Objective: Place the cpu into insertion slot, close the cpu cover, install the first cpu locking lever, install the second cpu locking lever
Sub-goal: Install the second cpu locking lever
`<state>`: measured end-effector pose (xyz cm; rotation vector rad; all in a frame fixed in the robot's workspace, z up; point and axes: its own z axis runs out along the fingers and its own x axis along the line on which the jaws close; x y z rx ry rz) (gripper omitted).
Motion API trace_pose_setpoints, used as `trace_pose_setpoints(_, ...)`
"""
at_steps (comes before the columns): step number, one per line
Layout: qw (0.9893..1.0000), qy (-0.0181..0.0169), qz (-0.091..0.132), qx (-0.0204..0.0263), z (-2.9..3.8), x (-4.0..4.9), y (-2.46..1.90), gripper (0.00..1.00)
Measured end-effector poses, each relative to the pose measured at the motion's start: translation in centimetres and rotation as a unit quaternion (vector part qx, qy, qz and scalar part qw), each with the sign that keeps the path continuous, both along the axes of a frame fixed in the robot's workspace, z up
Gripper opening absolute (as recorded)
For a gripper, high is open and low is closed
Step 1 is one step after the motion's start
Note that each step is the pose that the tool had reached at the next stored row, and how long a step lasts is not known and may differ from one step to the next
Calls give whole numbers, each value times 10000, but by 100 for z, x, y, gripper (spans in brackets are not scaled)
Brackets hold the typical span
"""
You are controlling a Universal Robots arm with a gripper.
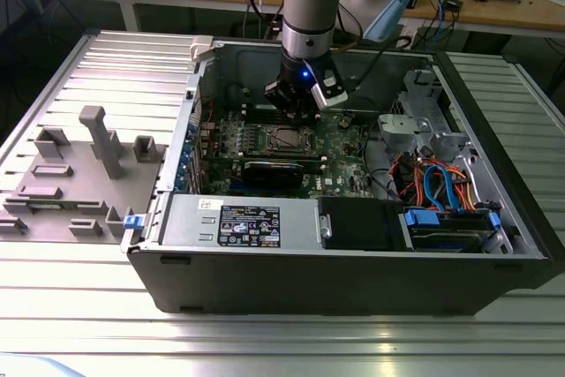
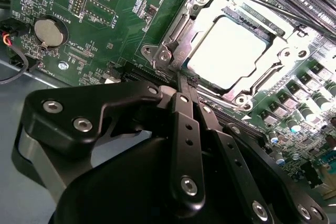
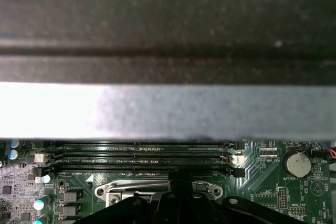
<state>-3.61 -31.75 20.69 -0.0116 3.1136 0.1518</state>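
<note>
The cpu (image 2: 231, 51) lies flat in the insertion slot (image 1: 287, 138) of the green motherboard (image 2: 105, 24), its silver top shining. The cpu cover (image 2: 176, 30) lies down around it, and the chip shows through the cover's window. A thin metal lever rod (image 2: 283, 10) runs along the socket's side by the memory slots. My gripper (image 2: 184, 81) is shut, its black fingers (image 2: 186, 129) pressed together with the tips at the socket's corner. In the exterior view the gripper (image 1: 296, 110) hangs just over the socket's far edge. The first wrist view has the gripper (image 3: 178, 190) at the socket frame (image 3: 131, 190).
The board sits in an open computer case (image 1: 353, 293). A black graphics card (image 1: 281, 169) lies just in front of the socket. Memory slots (image 3: 142, 156) and the case wall (image 3: 168, 24) lie behind it. A coin battery (image 2: 51, 31), a drive cage with cables (image 1: 441, 192) and a grey fixture (image 1: 79, 174) are nearby.
</note>
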Motion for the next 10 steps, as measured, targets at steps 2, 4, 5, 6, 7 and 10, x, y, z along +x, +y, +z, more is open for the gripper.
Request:
trace_pose_setpoints(2, 10000, 0, 0, 0, 23, 0, 0, 11)
trace_pose_setpoints(4, 10000, 0, 0, 0, 65, 0, 0, 11)
trace_pose_setpoints(5, 10000, 0, 0, 0, 90, 0, 0, 11)
trace_pose_setpoints(6, 10000, 0, 0, 0, 107, 0, 0, 11)
trace_pose_setpoints(7, 10000, 0, 0, 0, 138, 0, 1, 11)
trace_pose_setpoints(10, 10000, 0, 1, -8, 193, 1, 0, 11)
